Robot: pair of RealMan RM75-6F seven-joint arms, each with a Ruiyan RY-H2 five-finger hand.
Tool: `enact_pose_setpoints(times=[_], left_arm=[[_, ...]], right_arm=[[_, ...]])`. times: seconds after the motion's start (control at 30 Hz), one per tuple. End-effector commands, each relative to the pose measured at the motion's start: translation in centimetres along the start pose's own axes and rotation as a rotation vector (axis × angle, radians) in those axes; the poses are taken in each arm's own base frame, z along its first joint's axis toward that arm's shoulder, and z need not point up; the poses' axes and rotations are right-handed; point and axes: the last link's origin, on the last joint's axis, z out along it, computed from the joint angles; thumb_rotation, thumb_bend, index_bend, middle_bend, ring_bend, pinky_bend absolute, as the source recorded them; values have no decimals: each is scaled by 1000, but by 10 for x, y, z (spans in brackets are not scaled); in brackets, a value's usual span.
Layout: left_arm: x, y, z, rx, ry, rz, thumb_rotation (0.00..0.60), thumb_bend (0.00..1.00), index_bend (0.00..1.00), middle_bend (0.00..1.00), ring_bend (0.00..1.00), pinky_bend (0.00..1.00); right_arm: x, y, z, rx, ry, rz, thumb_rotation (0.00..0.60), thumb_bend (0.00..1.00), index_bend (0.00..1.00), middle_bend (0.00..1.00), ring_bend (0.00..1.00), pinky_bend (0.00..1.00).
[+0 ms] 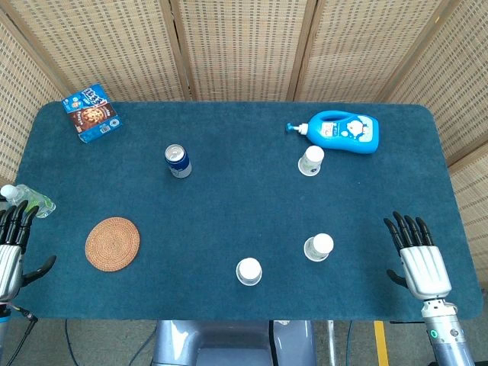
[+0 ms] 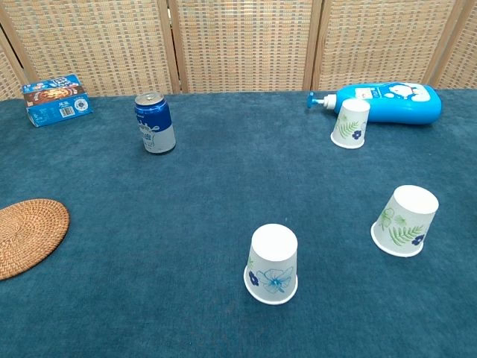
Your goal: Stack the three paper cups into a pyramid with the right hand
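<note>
Three white paper cups with blue and green floral prints are sitting upside down, well apart, on the dark blue felt-covered table (image 1: 229, 198). Going left to right in the head view: the left hand (image 1: 11, 248) is hovering at the far left edge, fingers spread, holding nothing; just above it a clear plastic bottle with a white cap (image 1: 29, 200) is lying at the table edge. A blue snack box (image 1: 91, 113) is lying in the upper left, and a round woven rattan coaster (image 1: 112, 244) is resting lower left. A blue-and-white drink can (image 1: 178, 161) is standing upright left of centre. The blue-flowered cup (image 1: 248, 271) is sitting at lower centre; the green-leaf cup (image 1: 319, 247) is sitting to its right, slightly higher. The third cup (image 1: 311, 161) is standing at upper right, just beside a blue pump bottle (image 1: 341, 131) lying on its side. The right hand (image 1: 418, 255) is hovering at the lower right, fingers straight and apart, empty, clear of every cup.
</note>
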Motion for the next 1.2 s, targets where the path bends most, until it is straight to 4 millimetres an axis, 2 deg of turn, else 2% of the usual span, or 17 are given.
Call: enact_pose_setpoints(times=[0.03, 0.4, 0.63, 0.8, 1.2], left_arm=[[0, 0, 0, 0, 0, 1, 600, 228, 22, 0, 0, 38], [1, -1, -1, -9, -13, 1, 600, 228, 22, 0, 0, 36], [6, -3, -5, -21, -69, 8, 600, 220, 4, 0, 0, 0], [11, -3, -8, -11, -117, 34, 600, 178, 0, 0, 0, 0], [13, -1, -7, -12, -104, 30, 600, 178, 0, 0, 0, 0]], right_arm=[[0, 0, 0, 2, 1, 0, 600, 128, 49, 0, 0, 92], [2, -1, 0, 9, 7, 12, 600, 128, 49, 0, 0, 93], [1, 0, 0, 11, -1, 25, 600, 128, 49, 0, 0, 92], [0, 1, -1, 13, -9, 25, 600, 128, 49, 0, 0, 92], [3, 2, -1, 19, -5, 32, 600, 127, 49, 0, 0, 92]])
